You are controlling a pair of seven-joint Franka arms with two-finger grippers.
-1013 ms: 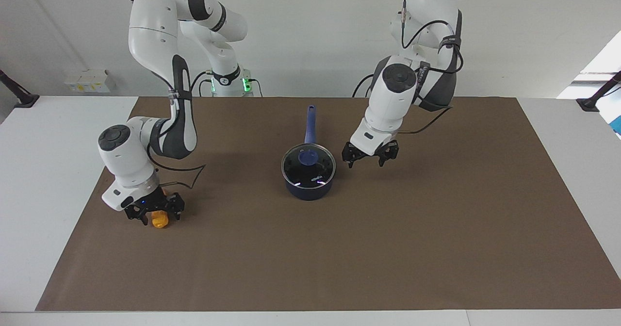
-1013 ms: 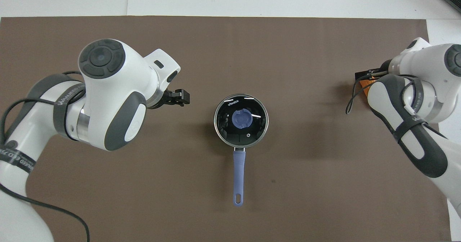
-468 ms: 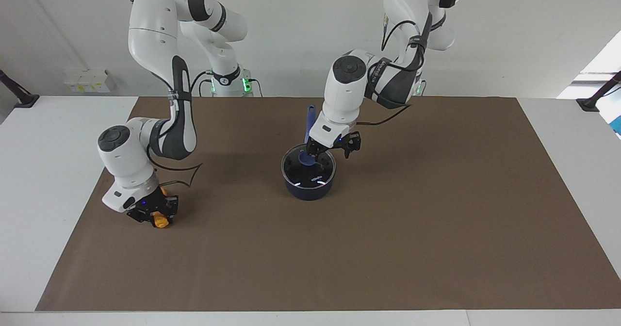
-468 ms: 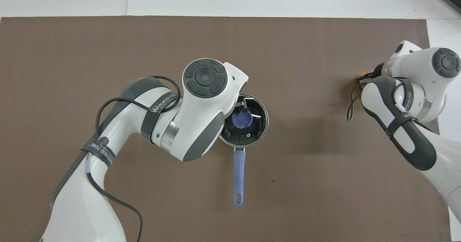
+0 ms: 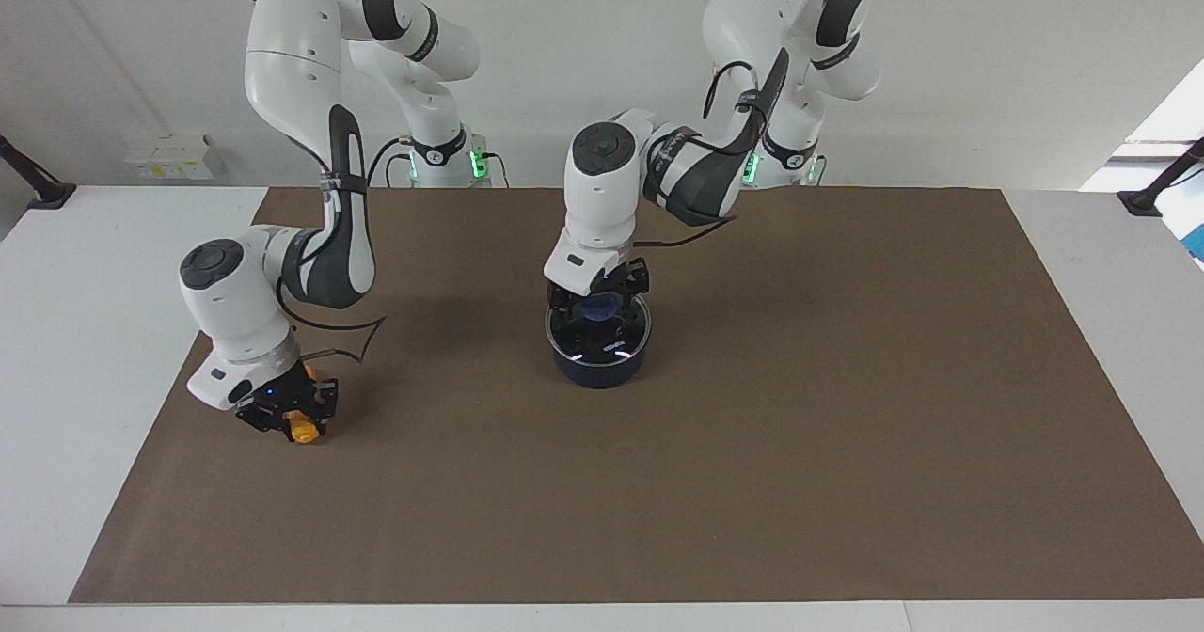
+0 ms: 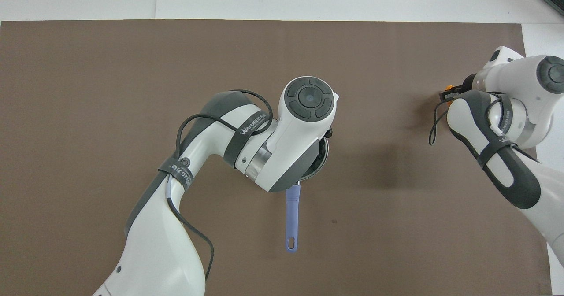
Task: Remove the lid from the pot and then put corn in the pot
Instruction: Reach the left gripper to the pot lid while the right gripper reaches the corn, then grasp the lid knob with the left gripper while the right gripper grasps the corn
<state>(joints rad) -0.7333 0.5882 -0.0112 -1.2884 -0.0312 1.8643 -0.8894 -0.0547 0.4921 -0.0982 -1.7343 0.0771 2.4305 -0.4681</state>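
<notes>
Two tools are working: the left tool [image 5: 598, 295] is straddling the blue knob of the round glass lid [image 5: 602, 336], fingers apart, lid sitting on the navy saucepan [image 5: 596, 369] mid-table; the right tool [image 5: 287, 413] is clamping the orange-yellow corn cob [image 5: 302, 432] at its end of the table [image 5: 847, 444].

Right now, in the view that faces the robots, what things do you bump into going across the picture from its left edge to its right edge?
Right tool shut on the corn → left tool down at the lid, which sits on the pot.
</notes>
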